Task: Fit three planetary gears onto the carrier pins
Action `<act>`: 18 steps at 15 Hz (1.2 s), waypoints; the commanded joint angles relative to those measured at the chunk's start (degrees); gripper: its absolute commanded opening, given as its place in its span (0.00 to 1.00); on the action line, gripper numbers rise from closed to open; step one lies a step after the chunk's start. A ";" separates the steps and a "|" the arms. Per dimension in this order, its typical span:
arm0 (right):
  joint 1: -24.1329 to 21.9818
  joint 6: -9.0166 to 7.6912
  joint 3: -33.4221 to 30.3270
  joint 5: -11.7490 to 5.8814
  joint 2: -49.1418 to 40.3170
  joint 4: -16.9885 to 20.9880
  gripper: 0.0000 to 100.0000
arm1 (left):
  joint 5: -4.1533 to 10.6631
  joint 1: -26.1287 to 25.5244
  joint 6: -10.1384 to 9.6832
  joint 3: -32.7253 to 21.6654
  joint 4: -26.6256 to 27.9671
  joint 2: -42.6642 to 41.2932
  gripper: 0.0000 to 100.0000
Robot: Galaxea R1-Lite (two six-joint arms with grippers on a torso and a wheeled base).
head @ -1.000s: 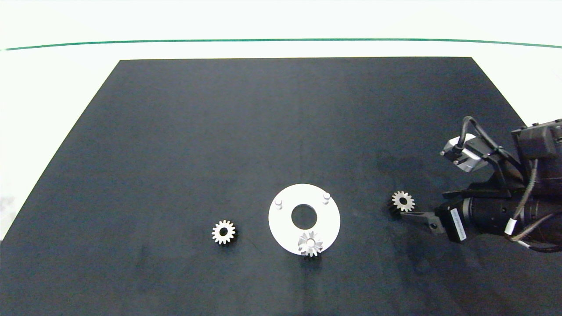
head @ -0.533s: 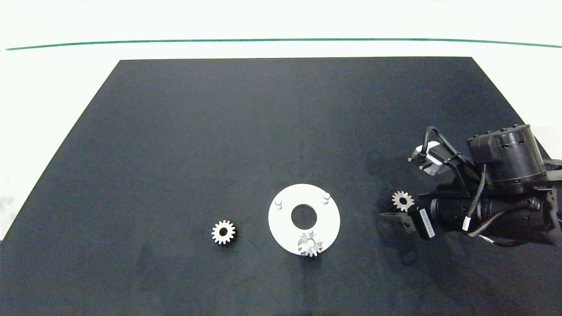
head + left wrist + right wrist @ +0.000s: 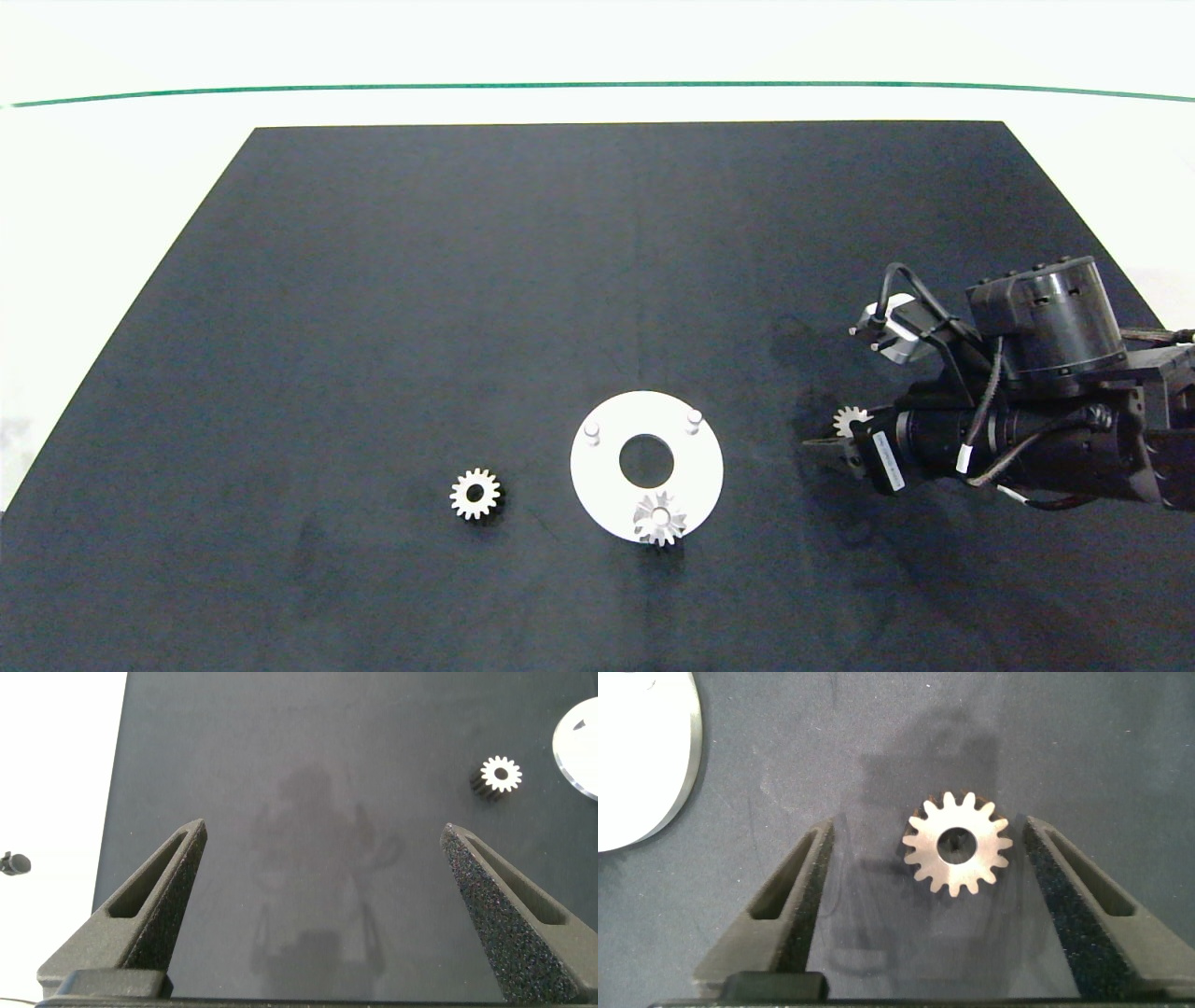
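The white disc (image 3: 597, 476) lies on the black mat with two bare carrier pins (image 3: 591, 431) (image 3: 693, 417) at its far side. One planetary gear (image 3: 660, 519) sits on the near pin. A second gear (image 3: 475, 494) lies loose on the mat left of the disc. To the disc's right a third gear (image 3: 848, 419) lies flat between the fingers of my right gripper (image 3: 834, 433). The right wrist view shows this gear (image 3: 957, 843) inside the open right gripper (image 3: 929, 826), touching neither finger. My left gripper (image 3: 322, 831) hangs open and empty over bare mat, outside the head view.
The black mat (image 3: 560, 261) covers most of the white table (image 3: 93, 187); its left edge appears in the left wrist view. The left wrist view also catches the loose gear (image 3: 500, 775) and the disc's rim (image 3: 579, 733). The disc's edge (image 3: 645, 756) lies beside the right gripper.
My right arm has moved left along the mat, so its open fingers now straddle the right gear instead of standing just short of it. The gears and disc have not moved.
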 commanded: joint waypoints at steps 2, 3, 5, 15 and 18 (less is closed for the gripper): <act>-0.03 -0.05 -0.32 -0.06 0.59 -0.07 0.71 | 0.05 -0.06 0.01 0.08 0.12 0.00 1.00; 0.05 -0.05 -0.41 -0.06 0.59 -0.07 0.70 | 0.05 -0.06 0.01 -0.01 0.12 0.00 1.00; -0.03 -0.05 -0.50 -0.06 0.59 -0.07 0.65 | 0.05 -0.06 0.01 -0.01 0.12 0.00 1.00; -0.47 0.04 -0.41 0.38 1.47 -0.07 0.46 | 0.05 -0.06 0.01 -0.45 0.12 0.61 1.00; -0.56 0.04 -0.41 0.38 1.65 -0.15 0.40 | 0.05 -0.06 0.01 -0.45 0.03 0.61 1.00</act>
